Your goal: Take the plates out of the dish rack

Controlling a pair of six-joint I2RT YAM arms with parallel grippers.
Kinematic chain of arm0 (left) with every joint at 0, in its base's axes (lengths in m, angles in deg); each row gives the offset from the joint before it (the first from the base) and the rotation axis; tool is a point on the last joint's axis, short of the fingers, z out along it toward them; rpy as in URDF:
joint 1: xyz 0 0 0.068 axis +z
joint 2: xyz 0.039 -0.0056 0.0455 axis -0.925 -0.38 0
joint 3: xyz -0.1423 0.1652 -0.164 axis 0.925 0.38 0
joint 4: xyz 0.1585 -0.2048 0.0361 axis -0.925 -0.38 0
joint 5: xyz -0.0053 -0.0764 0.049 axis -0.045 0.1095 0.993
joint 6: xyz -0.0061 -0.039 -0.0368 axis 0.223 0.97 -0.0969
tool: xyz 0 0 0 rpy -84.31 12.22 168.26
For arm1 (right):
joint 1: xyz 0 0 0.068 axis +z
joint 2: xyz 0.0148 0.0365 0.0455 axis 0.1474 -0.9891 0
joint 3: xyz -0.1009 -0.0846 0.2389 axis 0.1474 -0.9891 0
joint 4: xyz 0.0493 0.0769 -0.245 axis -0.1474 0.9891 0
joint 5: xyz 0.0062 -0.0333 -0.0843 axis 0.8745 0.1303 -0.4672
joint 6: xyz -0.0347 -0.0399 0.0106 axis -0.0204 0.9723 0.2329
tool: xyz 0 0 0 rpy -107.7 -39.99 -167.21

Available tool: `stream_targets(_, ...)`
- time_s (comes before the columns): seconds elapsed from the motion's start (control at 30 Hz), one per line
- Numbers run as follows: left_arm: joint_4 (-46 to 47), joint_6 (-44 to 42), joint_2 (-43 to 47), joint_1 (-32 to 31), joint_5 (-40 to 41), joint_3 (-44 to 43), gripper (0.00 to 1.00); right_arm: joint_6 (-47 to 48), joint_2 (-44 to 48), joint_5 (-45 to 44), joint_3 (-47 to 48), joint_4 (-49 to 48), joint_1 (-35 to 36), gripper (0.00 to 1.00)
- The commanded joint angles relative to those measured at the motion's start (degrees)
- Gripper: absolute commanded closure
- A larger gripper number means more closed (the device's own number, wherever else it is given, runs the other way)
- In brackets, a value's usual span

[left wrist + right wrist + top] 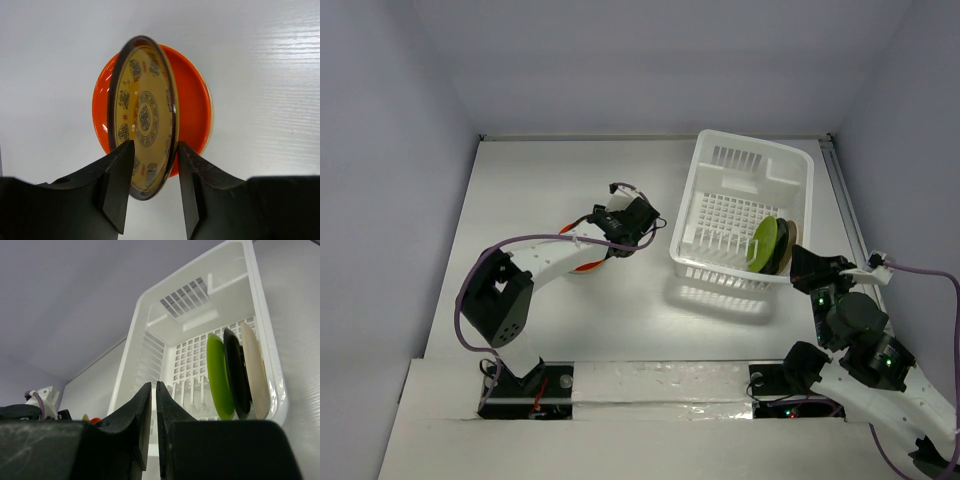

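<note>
In the left wrist view my left gripper [156, 145] is partly open around a tan plate [145, 115] with a dark rim and printed emblems. The plate is on edge just above an orange plate [192, 107] lying flat on the table. In the top view the left gripper [608, 245] is left of the white dish rack [720, 268], over the orange plate [586, 268]. A lime green plate [763, 243], a dark plate [235, 375] and a beige plate [255, 370] stand on edge in the rack's right end. My right gripper [799, 259] is shut and empty at the rack's near right corner.
The rack [145, 325] fills the right wrist view beyond the shut right gripper [154, 385], with the lime green plate [220, 377] at its right. Grey walls enclose the table on three sides. A white strip [650, 380] runs along the near edge between the arm bases.
</note>
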Motion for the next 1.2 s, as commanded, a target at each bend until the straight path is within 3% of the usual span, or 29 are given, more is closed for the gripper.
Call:
stream_targets(0.0, -1.3, 0.5, 0.7, 0.1, 1.9, -2.5, 0.63, 0.7, -0.9, 0.1, -0.1, -2.1, 0.2, 0.86)
stream_targets(0.5, -4.7, 2.1, -0.6, 0.1, 3.2, -2.1, 0.39, 0.7, -2.3, -0.1, 0.2, -2.0, 0.2, 0.86)
stream_targets(0.67, -4.1, 1.4, -0.3, 0.1, 1.2, -2.1, 0.20, 0.6, -2.4, 0.0, 0.3, -1.9, 0.2, 0.86)
stream_targets(0.77, -4.2, 1.9, 0.1, 0.1, 1.1, -2.0, 0.14, 0.6, -2.3, -0.1, 0.3, -1.9, 0.2, 0.86)
stream_targets(1.17, -2.2, 1.6, 4.8, 0.7, -2.3, -1.4, 0.05, 0.6, -3.2, -0.2, 0.3, -1.8, 0.2, 0.86)
